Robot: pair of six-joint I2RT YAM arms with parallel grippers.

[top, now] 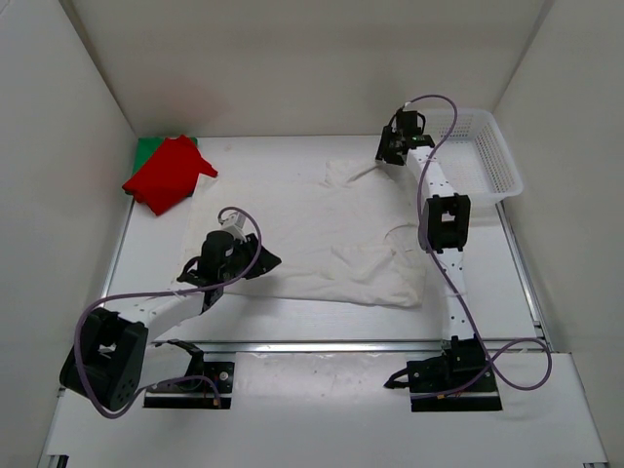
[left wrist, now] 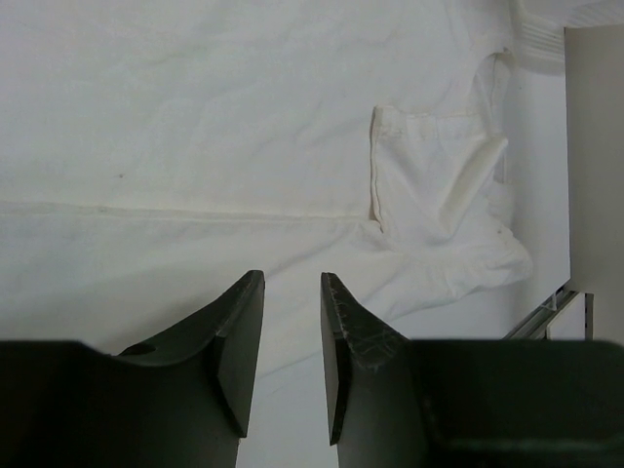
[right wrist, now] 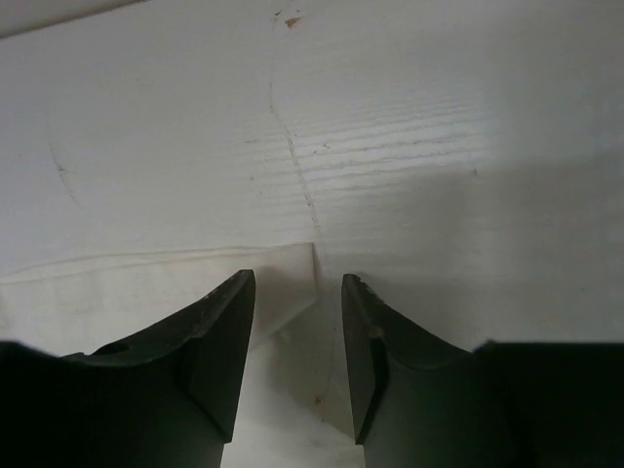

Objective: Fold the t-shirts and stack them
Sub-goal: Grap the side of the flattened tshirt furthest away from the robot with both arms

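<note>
Ahead of the left jaws only the flat off-white t-shirt covers the desk; the white basket stands close to the right of the right jaws.

No legible txt or labels, seemingly, any view.

1. A robot test cell in a lab: plain white walls box in the white worktop beyond the jaws and to either side of them.
2. Behind the jaws, the left arm and right arm are bolted to black base plates, and lilac cables loop along them.
</note>
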